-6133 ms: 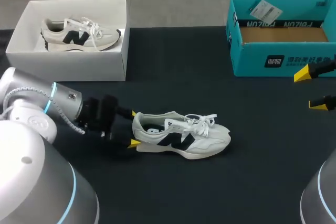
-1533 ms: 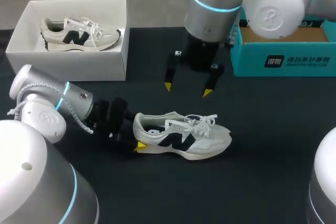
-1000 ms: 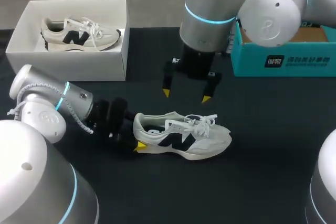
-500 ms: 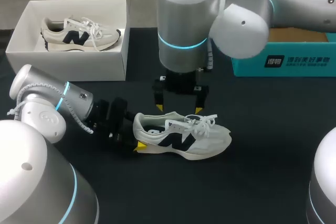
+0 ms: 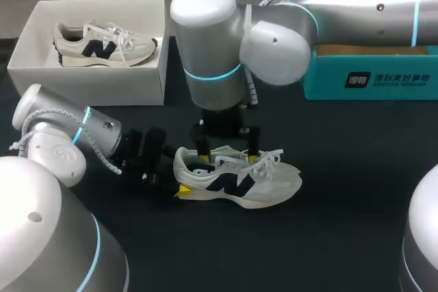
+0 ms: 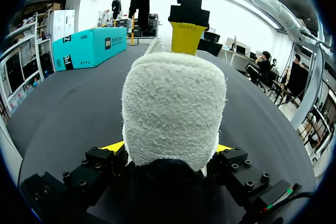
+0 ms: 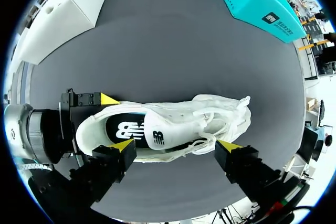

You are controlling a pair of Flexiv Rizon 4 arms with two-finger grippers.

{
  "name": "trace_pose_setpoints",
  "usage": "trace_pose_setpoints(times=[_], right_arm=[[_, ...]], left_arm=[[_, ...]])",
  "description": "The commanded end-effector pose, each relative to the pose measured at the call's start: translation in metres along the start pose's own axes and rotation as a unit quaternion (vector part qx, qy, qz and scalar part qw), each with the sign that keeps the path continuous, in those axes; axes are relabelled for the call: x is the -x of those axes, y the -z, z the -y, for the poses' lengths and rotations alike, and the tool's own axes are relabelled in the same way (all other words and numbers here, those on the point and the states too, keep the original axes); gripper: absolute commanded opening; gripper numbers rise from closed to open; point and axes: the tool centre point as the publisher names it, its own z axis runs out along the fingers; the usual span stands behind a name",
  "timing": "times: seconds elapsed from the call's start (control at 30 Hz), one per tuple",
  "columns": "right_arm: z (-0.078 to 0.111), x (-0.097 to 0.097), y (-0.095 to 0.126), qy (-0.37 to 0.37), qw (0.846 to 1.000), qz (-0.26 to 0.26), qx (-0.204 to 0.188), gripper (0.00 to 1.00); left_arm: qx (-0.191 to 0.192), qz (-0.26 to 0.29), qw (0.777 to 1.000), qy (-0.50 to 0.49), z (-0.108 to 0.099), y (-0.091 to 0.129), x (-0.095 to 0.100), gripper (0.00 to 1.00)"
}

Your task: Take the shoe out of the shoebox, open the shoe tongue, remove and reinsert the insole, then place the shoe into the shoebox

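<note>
1. The right gripper (image 5: pixel 226 158) has come down from the table's far side. It now hangs wide open over the shoe (image 5: pixel 239 177), so I think it opens the tongue (image 7: pixel 157 138) next.
2. The left gripper (image 5: pixel 176 171) squeezes the heel (image 6: pixel 173 108) and holds the shoe in the middle of the table (image 5: pixel 342 203).
3. The shoe is soft and pale. It has a fuzzy round heel, loose laces (image 5: pixel 263 158) and a dark insole (image 7: pixel 123 129).

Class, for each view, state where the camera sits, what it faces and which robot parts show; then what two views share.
Head view: above and behind the robot, looking down on the shoe; both arms show, left gripper at its heel, right gripper over its laces.
Left wrist view: on the left wrist, facing the heel held between its fingers.
Right wrist view: on the right wrist, looking down on the shoe, its fingers either side.
Shared: each wrist view shows the other gripper.
</note>
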Motion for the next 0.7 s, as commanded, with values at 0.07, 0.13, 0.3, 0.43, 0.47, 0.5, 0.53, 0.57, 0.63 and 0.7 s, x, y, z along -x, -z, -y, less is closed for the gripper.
trace_pose_setpoints(times=[0.07,0.13,0.3,0.43,0.47,0.5,0.53,0.57,0.63,0.7], right_arm=[[-0.002,-0.006,-0.006,-0.006,1.000,0.030,-0.006,1.00],[-0.002,-0.006,-0.006,-0.005,0.999,0.044,-0.008,1.00],[-0.005,-0.005,-0.010,-0.004,0.997,0.074,-0.018,1.00],[-0.006,-0.004,-0.012,-0.004,0.996,0.086,-0.020,1.00],[-0.006,-0.005,-0.012,-0.004,0.996,0.086,-0.021,1.00],[-0.006,-0.006,-0.012,-0.003,0.996,0.087,-0.021,1.00],[-0.006,-0.008,-0.012,-0.002,0.996,0.090,-0.022,1.00],[-0.006,-0.009,-0.013,-0.001,0.995,0.094,-0.023,1.00],[-0.005,-0.012,-0.015,0.001,0.995,0.096,-0.024,1.00],[-0.004,-0.012,-0.018,0.002,0.994,0.101,-0.028,1.00]], left_arm=[[0.001,0.000,1.000,0.000,-0.001,-0.001,-0.001,0.00],[0.001,0.000,1.000,0.000,-0.001,-0.001,-0.001,0.00],[0.001,0.000,1.000,0.000,-0.001,-0.001,-0.001,0.00],[0.001,0.000,1.000,0.000,-0.001,-0.001,-0.001,0.00],[0.001,0.000,1.000,0.000,-0.001,-0.001,-0.001,0.00],[0.001,0.000,1.000,0.000,-0.001,-0.001,-0.001,0.00],[0.001,0.000,1.000,0.000,-0.001,-0.001,-0.001,0.00],[0.001,0.000,1.000,0.000,-0.001,-0.001,-0.001,0.00],[0.001,0.000,1.000,0.000,-0.001,-0.001,-0.001,0.00],[0.001,0.000,1.000,0.000,-0.001,-0.001,-0.001,0.00]])
